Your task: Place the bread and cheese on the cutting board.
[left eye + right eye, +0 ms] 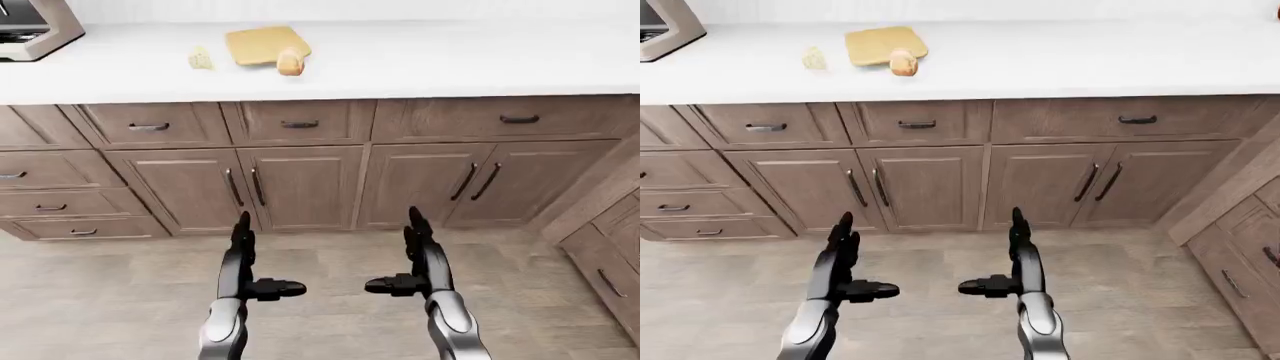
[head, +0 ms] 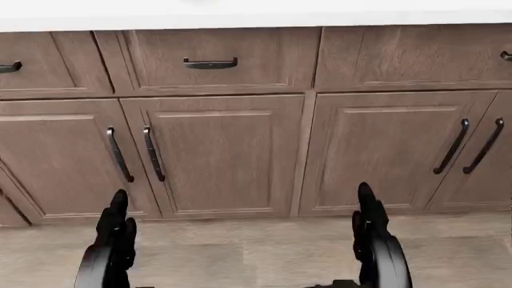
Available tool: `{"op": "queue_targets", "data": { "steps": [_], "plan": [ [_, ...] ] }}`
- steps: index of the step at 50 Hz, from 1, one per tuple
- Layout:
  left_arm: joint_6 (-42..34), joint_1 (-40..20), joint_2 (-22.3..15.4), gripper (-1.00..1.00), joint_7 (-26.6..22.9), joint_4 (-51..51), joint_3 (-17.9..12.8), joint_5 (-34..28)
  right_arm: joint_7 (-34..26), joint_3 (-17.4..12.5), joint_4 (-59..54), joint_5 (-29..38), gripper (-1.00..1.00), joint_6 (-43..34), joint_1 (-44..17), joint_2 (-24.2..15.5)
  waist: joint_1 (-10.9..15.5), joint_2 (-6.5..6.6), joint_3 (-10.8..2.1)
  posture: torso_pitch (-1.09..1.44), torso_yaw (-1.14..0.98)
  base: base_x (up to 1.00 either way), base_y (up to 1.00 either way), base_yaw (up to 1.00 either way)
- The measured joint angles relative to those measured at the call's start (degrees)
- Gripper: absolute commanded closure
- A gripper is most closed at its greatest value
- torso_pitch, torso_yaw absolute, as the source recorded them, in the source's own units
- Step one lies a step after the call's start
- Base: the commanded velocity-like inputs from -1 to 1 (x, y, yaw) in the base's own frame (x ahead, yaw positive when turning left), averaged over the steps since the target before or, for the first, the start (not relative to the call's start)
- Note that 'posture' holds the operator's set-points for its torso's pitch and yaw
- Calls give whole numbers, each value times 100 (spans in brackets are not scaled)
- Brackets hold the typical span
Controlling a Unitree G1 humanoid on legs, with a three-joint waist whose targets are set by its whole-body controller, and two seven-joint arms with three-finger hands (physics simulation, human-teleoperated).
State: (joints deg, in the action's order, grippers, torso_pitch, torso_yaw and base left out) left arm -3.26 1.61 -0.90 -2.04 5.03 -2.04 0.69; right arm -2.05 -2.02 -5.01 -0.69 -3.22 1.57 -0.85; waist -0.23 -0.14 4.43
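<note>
Countertop, smooth white slab (image 1: 450, 60), runs across the top of the left-eye view. Flat tan wooden cutting board (image 1: 264, 44), rounded-corner rectangle, lies on it upper left of centre. Small rounded golden-brown bread roll (image 1: 290, 62) sits at the board's lower right corner, touching or overlapping its edge; cannot tell how much of it rests on the board. Pale yellow cheese wedge (image 1: 201, 58) lies on the bare counter just beside the board's left edge, apart from it. Boxy silver-and-dark appliance (image 1: 30, 26) is cut off at the top left corner.

Brown wood-grain cabinets (image 1: 300, 184) below the counter: drawers on top, shaker-style recessed-panel doors beneath, a drawer stack at left, all with thin dark bar handles. Floor of grey-beige wood-look planks (image 1: 330, 255).

Glossy black three-finger left hand (image 1: 243, 262) and matching right hand (image 1: 418, 259) stand low in the view over the floor, well apart from the counter. Both released: fingers straight and pointing up toward the cabinets, thumbs stuck out sideways toward each other, nothing held. Grey rounded forearm shells below them. Head view shows the counter edge, cabinet fronts, floor and parts of the two hands.
</note>
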Motion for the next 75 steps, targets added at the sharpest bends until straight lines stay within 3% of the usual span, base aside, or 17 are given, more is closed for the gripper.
{"op": "queue_targets", "data": {
  "steps": [1, 3, 5, 7, 20, 29, 34, 41, 44, 48, 53, 55, 59, 63, 68, 71, 75],
  "plan": [
    [-6, 15, -6, -100, 3, -128, -11, 8, -1, 12, 94, 3, -100, -1, -7, -7, -10, -24, -57, 0, 0, 0, 0, 0],
    [114, -97, -16, -100, 20, -390, -29, 12, 16, -6, 334, 20, -100, 99, -124, -22, 42, -19, -342, 0, 0, 0, 0, 0],
    [264, -143, -16, -100, 18, -339, -28, 12, 36, 17, 331, 45, -100, 197, -161, 1, 51, -51, -238, 0, 0, 0, 0, 0],
    [248, -51, -7, -100, 8, -288, 2, 2, 39, 58, 290, 72, -100, 173, -99, 3, 48, -46, -310, 0, 0, 0, 0, 0],
    [182, 182, -5, -100, -61, -609, -18, -1, 307, 32, 277, 336, -100, 79, 45, 16, 53, -16, -394, 0, 0, 0, 0, 0],
    [461, -495, -104, -100, 86, 396, -159, -88, 563, -45, -411, 392, -100, 50, -622, -55, 45, -24, -416, 0, 0, 0, 0, 0],
    [327, -177, -29, -100, 25, -395, 53, -187, 729, -244, -51, 233, -100, 119, -627, -50, 56, -19, -396, 0, 0, 0, 0, 0],
    [-140, -255, -80, -100, -227, -1050, -65, 119, 909, 189, 883, 849, -100, -199, -682, 18, 51, -11, -367, 0, 0, 0, 0, 0],
    [-1077, -223, -97, -100, -201, -2340, -73, 171, 792, 158, 1597, 839, -100, -601, -777, 16, 56, -37, -320, 0, 0, 0, 0, 0],
    [-2692, -1137, -187, -100, 32, -4192, -319, 329, 645, 107, 2298, 933, -100, -1399, -1337, -56, 49, -23, -334, 0, 0, 0, 0, 0],
    [-4109, -3353, -851, -100, 724, -4075, -887, 825, 526, -52, 2871, 818, -100, -2467, -2502, -170, 30, 18, -405, 0, 0, 0, 0, 0],
    [-4254, -3618, -1051, -100, 875, -4011, -853, 901, 535, -77, 2878, 733, -100, -2654, -2790, -234, 27, 40, -420, 0, 0, 0, 0, 0],
    [-4674, -4059, -1378, -100, 915, -4053, -810, 1004, 522, -157, 2843, 538, -100, -3424, -3559, -441, 31, 48, -265, 0, 0, 0, 0, 0],
    [-5285, -5019, -1707, -100, 1055, -3801, -1224, 1453, 330, -109, 2574, 501, -100, -4069, -4476, -681, 11, 37, -169, 0, 0, 0, 0, 0],
    [-5979, -5626, -2047, -100, 1633, -4114, -1879, 2447, 254, -571, 2766, 79, -100, -4648, -5473, -937, 39, 84, -99, 0, 0, 0, 0, 0],
    [-6218, -5846, -2372, -100, 2046, -4011, -1880, 3075, 358, -670, 3100, -267, -100, -5014, -5995, -1190, 35, 81, -87, 0, 0, 0, 0, 0],
    [-6388, -5804, -2816, -100, 2544, -4013, -2036, 3837, 359, -385, 3691, -493, -100, -5551, -6203, -1431, 3, 97, -71, 0, 0, 0, 0, 0]
  ]
}}
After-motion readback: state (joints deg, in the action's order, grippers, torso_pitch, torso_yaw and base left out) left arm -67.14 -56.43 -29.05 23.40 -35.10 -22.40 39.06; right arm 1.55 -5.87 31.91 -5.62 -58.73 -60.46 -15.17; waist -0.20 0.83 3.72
